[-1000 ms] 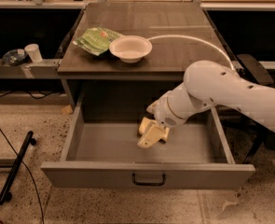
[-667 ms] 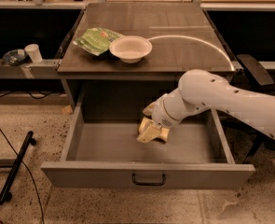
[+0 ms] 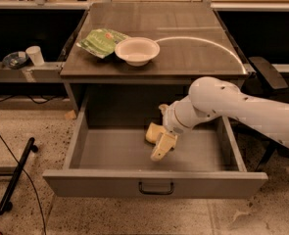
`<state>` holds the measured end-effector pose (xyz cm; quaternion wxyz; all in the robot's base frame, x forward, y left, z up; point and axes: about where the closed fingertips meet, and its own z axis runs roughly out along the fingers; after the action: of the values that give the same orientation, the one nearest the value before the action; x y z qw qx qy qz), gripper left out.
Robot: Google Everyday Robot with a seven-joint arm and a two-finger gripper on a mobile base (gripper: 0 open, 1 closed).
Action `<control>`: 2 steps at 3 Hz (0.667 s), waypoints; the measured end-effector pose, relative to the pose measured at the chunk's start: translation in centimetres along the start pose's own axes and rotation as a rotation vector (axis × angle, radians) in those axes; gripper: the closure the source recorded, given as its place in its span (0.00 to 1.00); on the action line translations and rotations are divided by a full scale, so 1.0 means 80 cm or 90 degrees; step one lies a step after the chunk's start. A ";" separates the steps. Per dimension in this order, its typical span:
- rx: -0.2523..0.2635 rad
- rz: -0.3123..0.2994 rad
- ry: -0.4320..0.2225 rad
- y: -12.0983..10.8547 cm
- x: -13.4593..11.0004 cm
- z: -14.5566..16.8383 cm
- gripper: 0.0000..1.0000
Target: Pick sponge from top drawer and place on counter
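Observation:
The top drawer (image 3: 154, 182) of the grey cabinet is pulled fully open. The pale yellow sponge (image 3: 153, 131) lies inside it, near the middle of the drawer floor. My gripper (image 3: 159, 140) reaches down into the drawer from the right on the white arm (image 3: 232, 106) and sits right at the sponge, touching or overlapping its right side. The counter (image 3: 193, 53) above is grey-brown wood grain with a pale curved arc across it.
A white bowl (image 3: 136, 50) and a green packet (image 3: 101, 41) sit on the counter's left part. A dark chair (image 3: 264, 72) stands to the right of the cabinet. A black pole (image 3: 16, 175) lies on the floor at left. A side shelf (image 3: 21, 67) holds cups.
The arm's elbow has shifted a little left and lower. The gripper has stayed at the sponge in the drawer, turning slightly.

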<state>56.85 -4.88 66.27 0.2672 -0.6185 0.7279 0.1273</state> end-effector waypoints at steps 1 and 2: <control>-0.009 -0.017 0.039 -0.011 0.010 0.001 0.00; -0.012 -0.038 0.083 -0.026 0.033 -0.024 0.00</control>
<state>58.14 -8.48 66.73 0.2169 -0.6494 0.7238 0.0855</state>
